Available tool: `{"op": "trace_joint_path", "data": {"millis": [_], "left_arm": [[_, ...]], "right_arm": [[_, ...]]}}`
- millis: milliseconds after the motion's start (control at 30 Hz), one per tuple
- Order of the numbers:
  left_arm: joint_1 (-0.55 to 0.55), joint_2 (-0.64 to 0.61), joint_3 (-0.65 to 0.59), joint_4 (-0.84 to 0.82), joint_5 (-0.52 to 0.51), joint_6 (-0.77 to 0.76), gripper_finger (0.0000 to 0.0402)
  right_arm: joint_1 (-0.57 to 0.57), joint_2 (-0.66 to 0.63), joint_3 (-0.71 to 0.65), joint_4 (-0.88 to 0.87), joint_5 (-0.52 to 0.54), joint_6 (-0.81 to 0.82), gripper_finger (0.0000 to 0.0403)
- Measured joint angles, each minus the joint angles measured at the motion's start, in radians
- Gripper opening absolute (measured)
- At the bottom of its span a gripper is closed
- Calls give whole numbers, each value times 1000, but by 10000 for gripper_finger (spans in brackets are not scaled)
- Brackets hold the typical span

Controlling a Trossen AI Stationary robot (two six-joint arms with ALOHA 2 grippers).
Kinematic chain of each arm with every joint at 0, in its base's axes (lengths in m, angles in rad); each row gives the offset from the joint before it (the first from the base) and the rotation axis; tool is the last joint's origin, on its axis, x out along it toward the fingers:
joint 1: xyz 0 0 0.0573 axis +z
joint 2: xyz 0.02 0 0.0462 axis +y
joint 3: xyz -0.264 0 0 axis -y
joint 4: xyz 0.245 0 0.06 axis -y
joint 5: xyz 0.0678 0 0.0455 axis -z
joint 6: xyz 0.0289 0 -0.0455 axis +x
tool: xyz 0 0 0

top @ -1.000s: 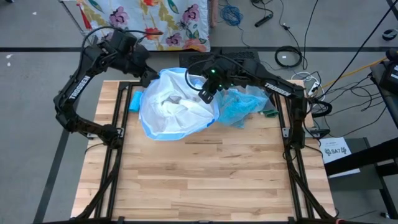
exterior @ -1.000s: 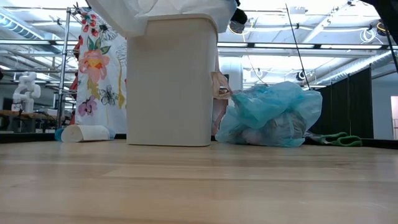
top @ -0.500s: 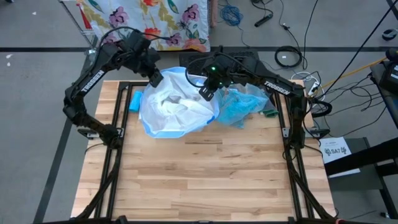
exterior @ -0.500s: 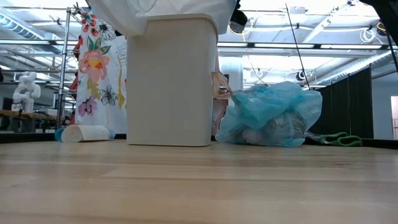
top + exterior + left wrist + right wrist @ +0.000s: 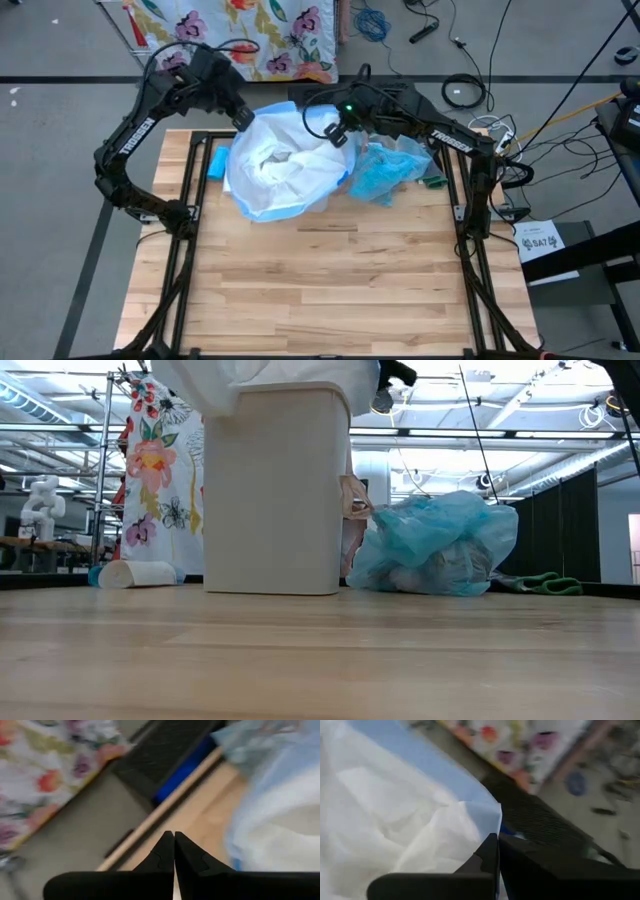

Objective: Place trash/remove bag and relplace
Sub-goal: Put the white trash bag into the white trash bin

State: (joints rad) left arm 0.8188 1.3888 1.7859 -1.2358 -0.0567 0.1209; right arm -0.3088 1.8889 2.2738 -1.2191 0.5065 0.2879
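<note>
White bag (image 5: 285,170) over bin (image 5: 270,490) — both grippers closed, left empty, right pinching the bag's rim

Both arms reach toward the far side of the table from their bases at its left and right edges. The left arm bends up at the elbow and then goes inward, and the left gripper (image 5: 243,119) is at the far left part of the work area. Its two dark fingers (image 5: 162,854) are pressed together, tips touching. The right arm stretches leftward from its side, and the right gripper (image 5: 337,135) is near the middle far edge. Its fingers (image 5: 487,856) are also closed together.
</note>
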Motion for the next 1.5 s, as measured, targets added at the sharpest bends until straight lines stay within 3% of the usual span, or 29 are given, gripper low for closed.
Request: {"op": "trace_joint_path", "data": {"millis": [100, 200, 300, 533, 833, 967, 1100, 1367, 1500], "left_arm": [[1, 0, 0, -2, -51, 28, 2], [0, 0, 0, -2, -51, 47, 1], [0, 0, 0, -2, -51, 46, 1], [0, 0, 0, -22, -53, 45, 1], [0, -56, 0, -52, -53, 41, 10], [0, -104, 0, -52, -46, -11, 15], [0, -163, 0, -54, 50, -62, 16], [0, -237, 1, -57, 114, -193, 20], [-1, -250, 1, -79, 142, -263, 48]], "right_arm": [[-2, 0, 0, -50, 86, 47, 0], [-6, 0, 0, -175, 88, 158, 0], [-26, 7, -1, -351, -37, 295, 0], [-59, 1, -123, -348, -398, 337, 0], [-28, -18, -162, -302, -194, 332, 0], [-25, -60, -162, -234, -190, 327, 0], [-24, -91, -161, -182, -190, 311, 4], [-24, -144, -161, -153, -171, 255, 68], [-24, -173, -161, -154, -133, 243, 108]]}}
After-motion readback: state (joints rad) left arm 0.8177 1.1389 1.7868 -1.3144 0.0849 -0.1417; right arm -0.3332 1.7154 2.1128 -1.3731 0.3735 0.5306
